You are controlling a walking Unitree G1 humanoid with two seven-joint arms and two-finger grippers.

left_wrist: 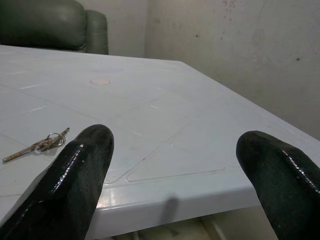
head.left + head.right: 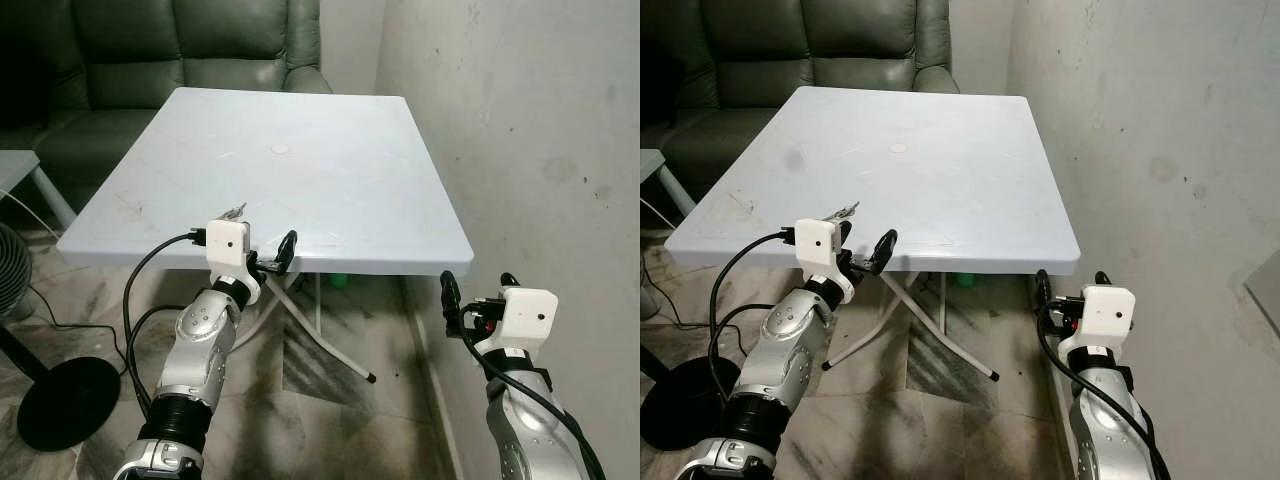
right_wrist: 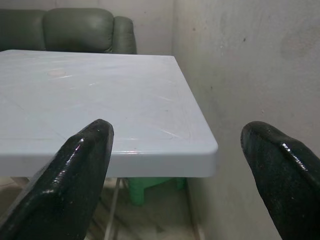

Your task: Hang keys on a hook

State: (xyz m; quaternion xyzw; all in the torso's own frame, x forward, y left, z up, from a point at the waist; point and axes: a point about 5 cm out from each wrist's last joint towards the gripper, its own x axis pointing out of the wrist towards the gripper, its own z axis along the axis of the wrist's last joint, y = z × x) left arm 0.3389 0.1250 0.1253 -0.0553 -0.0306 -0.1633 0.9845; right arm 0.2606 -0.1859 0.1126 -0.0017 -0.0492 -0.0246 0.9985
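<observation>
Home living room: green sofa [image 2: 180, 50], plastic table [image 2: 330, 170].

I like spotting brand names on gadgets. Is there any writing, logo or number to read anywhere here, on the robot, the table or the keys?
None: no readable text shows in any view.
White camera boxes on the left gripper and right gripper: blank faces, no lettering.
White folding table: plain, scuffed, with a round unmarked disc at its centre.
Keys: too small to show any stamp.
Wall: stains only.

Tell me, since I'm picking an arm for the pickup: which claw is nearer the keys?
The left claw: it is open at the table's near edge, with the keys lying just ahead. The right claw hangs open past the table's corner.
</observation>
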